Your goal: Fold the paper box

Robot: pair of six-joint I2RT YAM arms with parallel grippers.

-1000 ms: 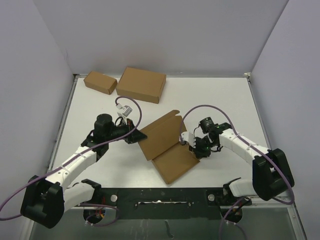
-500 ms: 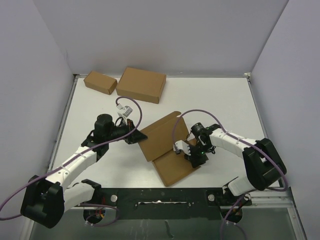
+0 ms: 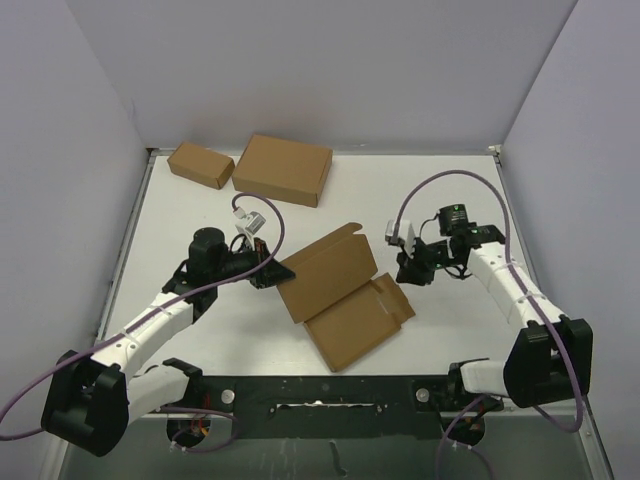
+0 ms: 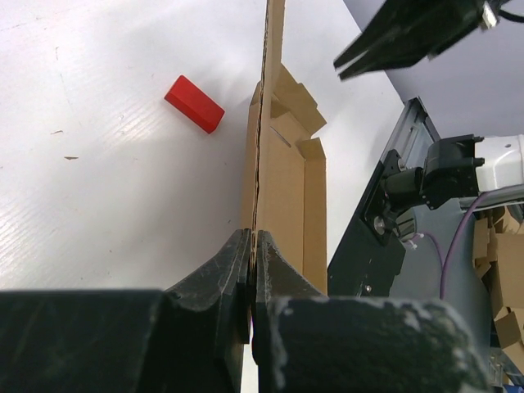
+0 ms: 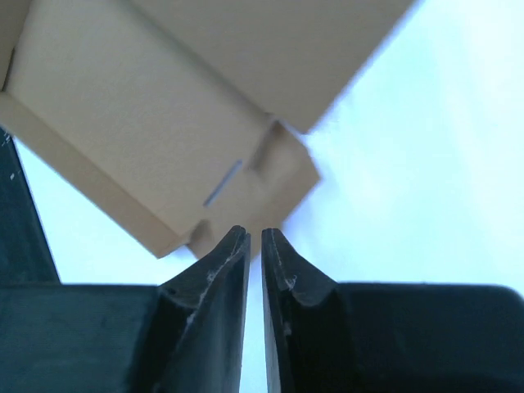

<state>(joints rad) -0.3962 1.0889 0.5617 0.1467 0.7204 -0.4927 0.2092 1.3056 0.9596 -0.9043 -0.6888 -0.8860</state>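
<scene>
The paper box (image 3: 352, 322) lies partly unfolded at the table's middle, its near panel flat and its far panel (image 3: 328, 272) tilted up. My left gripper (image 3: 272, 273) is shut on the left edge of that raised panel; in the left wrist view the cardboard (image 4: 282, 188) runs edge-on out of the jaws of the left gripper (image 4: 253, 241). My right gripper (image 3: 404, 270) hovers just right of the box's notched right flap, clear of it. Its fingers stand a narrow slit apart with nothing between them, and the right gripper (image 5: 255, 237) points at the flap corner (image 5: 270, 176).
Two closed brown boxes stand at the back left, a small one (image 3: 200, 163) and a larger one (image 3: 283, 168). A red block (image 4: 195, 103) lies on the table beyond the raised panel. The black front rail (image 3: 320, 390) runs along the near edge.
My right gripper has left the box's right flap, pulled back up and to the right, and its fingers have parted slightly. The left arm and its grip have not moved.
</scene>
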